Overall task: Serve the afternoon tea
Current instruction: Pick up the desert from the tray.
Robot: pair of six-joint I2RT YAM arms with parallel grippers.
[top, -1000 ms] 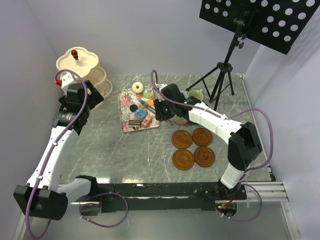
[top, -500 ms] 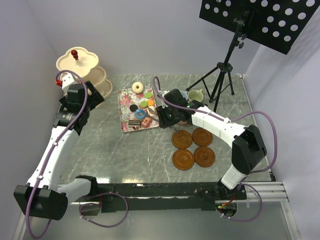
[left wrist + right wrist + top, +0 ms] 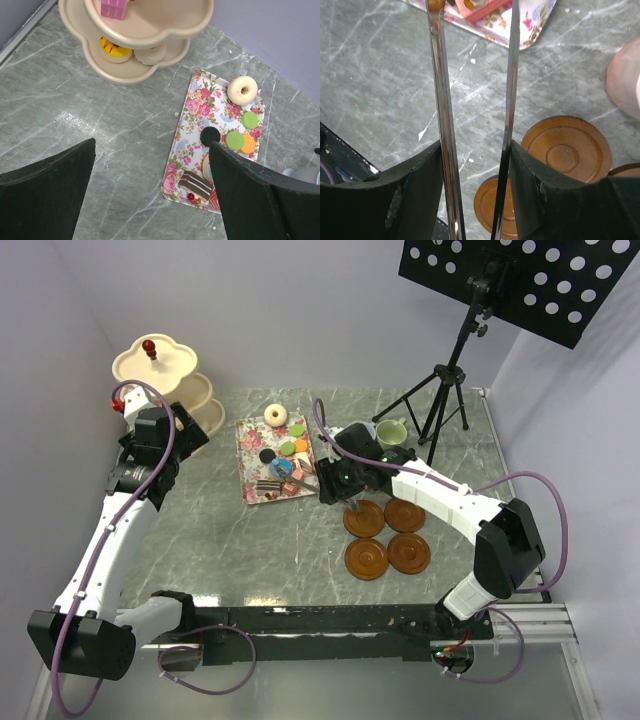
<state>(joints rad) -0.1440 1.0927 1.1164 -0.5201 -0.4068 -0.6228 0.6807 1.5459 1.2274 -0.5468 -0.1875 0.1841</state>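
**Item 1. Right claw** [image 3: 328,482]: at the 4 o'clock corner of the floral tray [image 3: 250,455]. It is partly open, with its fingers [image 3: 420,190] pressed on the outer faces of the metal tongs [image 3: 442,125]. The 2 tong arms stand apart, tips over the tray. Whether the tips carry anything cannot be told.

**Item 2. Left claw** [image 3: 152,145]: spread fully, empty, above bare table [image 3: 75,100] at the stand's 6 o'clock.

**Item 3. Toy cakes**: most lie on the tray, among them a doughnut [image 3: 242,90] and a chocolate slice [image 3: 196,184]. A pink cake [image 3: 116,7] and a yellow cake [image 3: 115,50] sit on the cream stand [image 3: 165,375], at the table's 10 o'clock.

**Item 4. 4 saucers** [image 3: 366,559]: bare, grouped at the tray's 4 o'clock, partly under the right arm. The light green mug [image 3: 392,430] is at their 12 o'clock.

**Hazards, as judged:**
- The smooth tongs are held by side pressure alone, so a looser grip could drop them onto the tray.
- A small cake could squirt from the metal tips on the way to the stand.
- A low tip could shove the tray.
- The right arm could knock the mug or saucers.
- The left arm stands close to the stand, where the 2 arms could clash.
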